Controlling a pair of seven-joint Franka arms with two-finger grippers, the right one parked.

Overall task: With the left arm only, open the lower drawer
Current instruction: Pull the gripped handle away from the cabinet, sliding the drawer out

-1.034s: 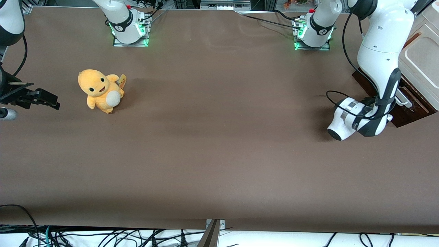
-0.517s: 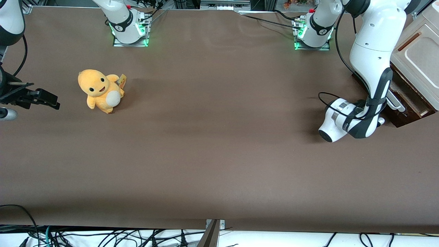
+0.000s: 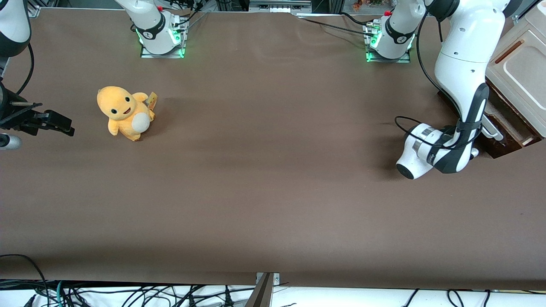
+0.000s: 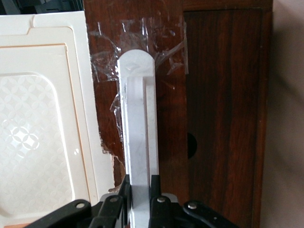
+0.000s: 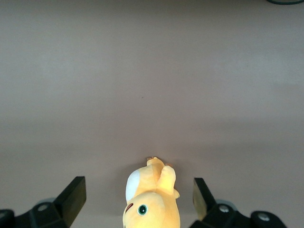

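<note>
The lower drawer [image 3: 509, 128] is dark brown and stands partly pulled out of the cabinet at the working arm's end of the table. Its silver bar handle [image 3: 491, 128] also shows in the left wrist view [image 4: 137, 123], standing off the dark wood drawer front [image 4: 223, 118]. The left arm [image 3: 463, 72] reaches down in front of the drawer, its white wrist [image 3: 420, 153] low over the table. Its gripper [image 4: 140, 187] is shut on the handle, one black finger [image 4: 124, 190] pressed on each side of the bar.
A cream panel [image 3: 518, 64] with an orange-brown slot lies on the cabinet above the drawer, and shows in the left wrist view [image 4: 42, 118]. A yellow plush toy [image 3: 126, 111] sits toward the parked arm's end. Two green-lit arm bases [image 3: 388, 38] stand farthest from the front camera.
The left arm's wrist has drawn away from the cabinet toward the parked arm's end, with the handle and drawer following. In the last half second it hardly moves.
</note>
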